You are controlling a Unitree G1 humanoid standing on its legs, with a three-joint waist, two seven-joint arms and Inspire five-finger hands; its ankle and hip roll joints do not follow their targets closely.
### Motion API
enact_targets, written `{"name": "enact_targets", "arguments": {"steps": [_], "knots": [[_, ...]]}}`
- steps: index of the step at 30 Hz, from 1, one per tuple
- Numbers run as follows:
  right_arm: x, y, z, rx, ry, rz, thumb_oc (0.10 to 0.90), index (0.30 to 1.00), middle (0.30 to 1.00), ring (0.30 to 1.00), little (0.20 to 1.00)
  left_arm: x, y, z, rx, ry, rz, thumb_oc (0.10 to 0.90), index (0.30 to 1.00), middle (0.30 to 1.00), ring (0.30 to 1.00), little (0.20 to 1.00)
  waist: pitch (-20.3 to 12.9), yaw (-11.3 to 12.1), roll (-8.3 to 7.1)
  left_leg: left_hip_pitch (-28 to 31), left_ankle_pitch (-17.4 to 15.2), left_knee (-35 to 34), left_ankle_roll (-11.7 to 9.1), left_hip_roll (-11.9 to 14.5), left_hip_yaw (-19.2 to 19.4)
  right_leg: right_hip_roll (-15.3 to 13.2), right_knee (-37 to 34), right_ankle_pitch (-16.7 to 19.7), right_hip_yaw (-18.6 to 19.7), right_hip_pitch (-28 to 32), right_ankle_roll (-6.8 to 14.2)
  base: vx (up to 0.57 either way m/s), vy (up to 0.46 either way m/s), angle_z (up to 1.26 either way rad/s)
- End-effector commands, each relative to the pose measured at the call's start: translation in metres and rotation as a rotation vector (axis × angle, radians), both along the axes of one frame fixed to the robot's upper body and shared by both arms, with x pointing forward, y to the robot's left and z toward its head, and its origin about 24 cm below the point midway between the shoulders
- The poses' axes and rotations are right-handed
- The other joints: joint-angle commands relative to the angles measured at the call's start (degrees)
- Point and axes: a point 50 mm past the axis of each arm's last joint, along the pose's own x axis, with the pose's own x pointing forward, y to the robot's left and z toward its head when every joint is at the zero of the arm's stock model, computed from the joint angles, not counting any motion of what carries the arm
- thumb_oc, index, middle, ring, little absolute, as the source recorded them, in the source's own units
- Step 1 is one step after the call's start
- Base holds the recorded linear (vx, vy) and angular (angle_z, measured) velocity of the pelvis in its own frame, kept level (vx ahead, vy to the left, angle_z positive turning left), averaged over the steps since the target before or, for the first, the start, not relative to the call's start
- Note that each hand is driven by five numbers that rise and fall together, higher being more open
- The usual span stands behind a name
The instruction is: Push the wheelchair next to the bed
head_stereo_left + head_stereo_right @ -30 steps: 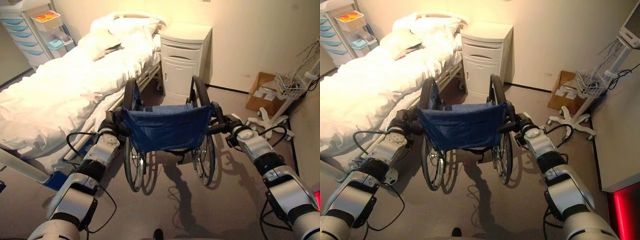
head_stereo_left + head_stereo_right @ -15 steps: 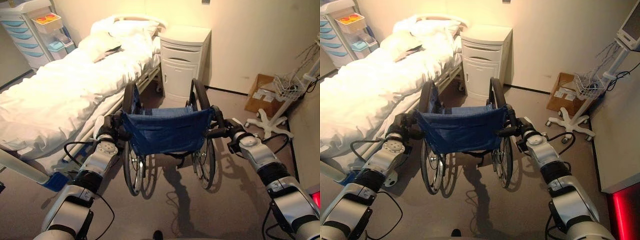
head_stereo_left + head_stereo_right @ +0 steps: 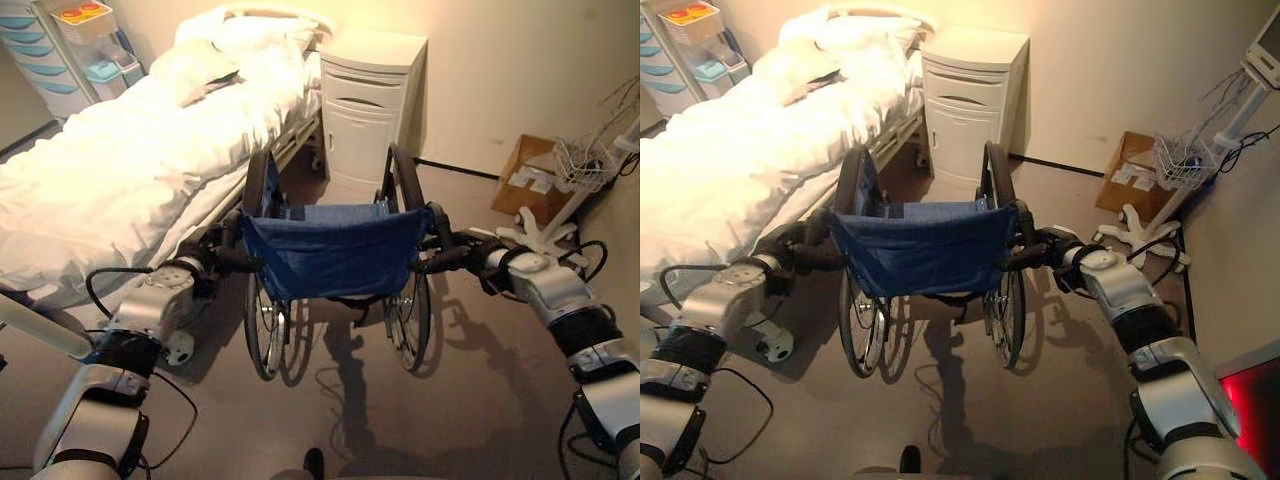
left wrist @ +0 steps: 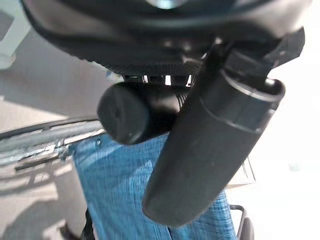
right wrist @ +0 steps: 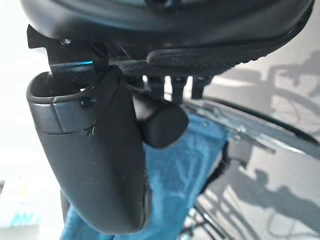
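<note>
Two robot hands held the wheelchair (image 3: 330,255) when I checked the feeds. The left robot hand (image 3: 205,265) was curled round the left push handle (image 4: 132,112), whose rounded end cap showed beside its thumb in the left wrist view. The right robot hand (image 3: 470,250) was curled round the right push handle (image 5: 160,122) in the same manner. The blue backrest (image 3: 925,245) hung between the two robot hands, and the large wheels (image 3: 262,320) rested on the floor (image 3: 450,400) just ahead of them. The bed (image 3: 120,170) with white covers lay ahead and to the left of the left robot hand, close beside the chair's left wheel. A white cabinet (image 3: 365,110) stood against the wall directly beyond the wheelchair.
</note>
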Motion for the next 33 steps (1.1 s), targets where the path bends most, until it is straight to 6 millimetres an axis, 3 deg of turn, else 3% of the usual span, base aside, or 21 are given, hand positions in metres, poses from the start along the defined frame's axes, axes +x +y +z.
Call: {"name": "enact_targets", "arguments": {"steps": [1,9,14,20,25,33], "knots": [[0.011,-0.002,0.067,-0.066,-0.15,0.066,0.8,0.9,0.9,0.9,0.9,0.008,0.015,0.015,-0.133,0.04,-0.007,0.8,0.9,0.9,0.9,0.9,-2.9,0.2,1.94,3.6,-5.4,0.2,-3.2,2.0,-0.5,0.4,5.6,1.8,-1.0,-3.2,0.2,0.0,0.0,0.0],[0.007,0.004,0.077,0.069,-0.198,0.094,0.8,0.9,0.9,0.9,0.9,0.004,0.016,0.022,-0.412,-0.054,-0.021,0.8,0.9,0.9,0.9,0.9,-3.5,0.1,2.23,3.5,-5.7,0.2,-3.0,1.6,-0.1,0.6,5.2,1.5,-1.2,-2.8,0.1,0.0,0.0,0.0],[-0.006,-0.009,0.062,0.109,-0.206,0.087,0.8,0.9,0.9,0.9,0.9,-0.009,0.018,0.004,-0.505,-0.086,-0.02,0.8,0.9,0.9,0.9,0.9,-3.6,0.0,2.12,3.5,-6.0,0.2,-2.8,1.6,-0.2,0.7,5.0,1.4,-1.1,-2.9,0.0,0.0,0.0,0.0],[-0.031,-0.036,0.041,0.304,-0.2,0.035,0.8,0.9,0.9,0.9,0.9,-0.042,0.03,-0.04,-0.632,-0.058,0.073,0.8,0.9,0.9,0.9,0.9,-3.4,-0.5,1.67,3.8,-6.5,0.2,-2.5,1.6,-0.1,1.0,4.2,1.4,-0.9,-2.5,-0.2,0.0,-0.02,-0.06],[-0.036,-0.05,0.054,0.458,-0.244,0.01,0.8,0.9,0.9,0.9,0.9,-0.053,0.043,-0.05,-0.676,-0.054,0.114,0.8,0.9,0.9,0.9,0.9,-3.5,-1.0,1.29,3.9,-6.7,0.2,-2.6,1.7,0.3,1.2,3.8,1.6,-0.8,-2.5,-0.1,0.0,-0.013,-0.03],[-0.041,-0.077,0.071,0.566,-0.292,-0.065,0.8,0.9,0.9,0.9,0.9,-0.056,0.058,-0.044,-0.763,-0.109,0.143,0.8,0.9,0.9,0.9,0.9,-3.9,-1.8,1.03,3.9,-6.9,0.2,-2.8,1.7,1.1,1.4,4.1,1.5,-0.5,-2.9,0.0,0.0,-0.002,-0.03]]}}
